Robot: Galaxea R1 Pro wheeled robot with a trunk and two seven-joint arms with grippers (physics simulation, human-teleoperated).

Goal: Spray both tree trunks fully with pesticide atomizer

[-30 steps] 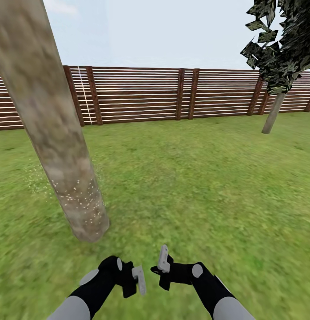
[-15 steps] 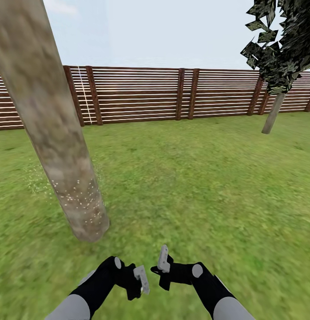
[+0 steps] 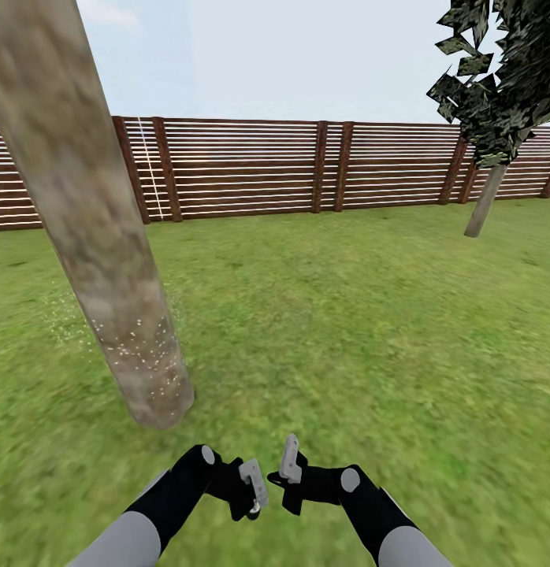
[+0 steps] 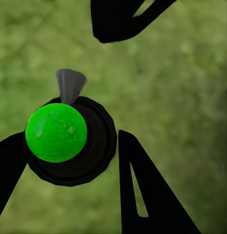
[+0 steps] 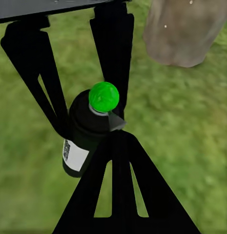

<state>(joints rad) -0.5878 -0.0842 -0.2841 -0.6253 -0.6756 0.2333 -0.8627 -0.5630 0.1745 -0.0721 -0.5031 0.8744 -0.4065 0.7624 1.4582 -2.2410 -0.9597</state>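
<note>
Atomizer [image 5: 89, 129], black with a green cap, sits between the fingers of my left gripper [image 4: 69, 161], which clasp it. My right wrist camera shows its white label; my left wrist camera sees the cap from above. My right gripper [image 3: 287, 471] stands open just beside. Ahead-left, white specks [image 3: 141, 354] dot the trunk [image 3: 94, 228].

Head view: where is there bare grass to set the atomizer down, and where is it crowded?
Open lawn spreads from the near tree trunk to the thin tree and back to the fence. It is crowded low in the middle, where the left end effector and right end effector nearly meet.
</note>
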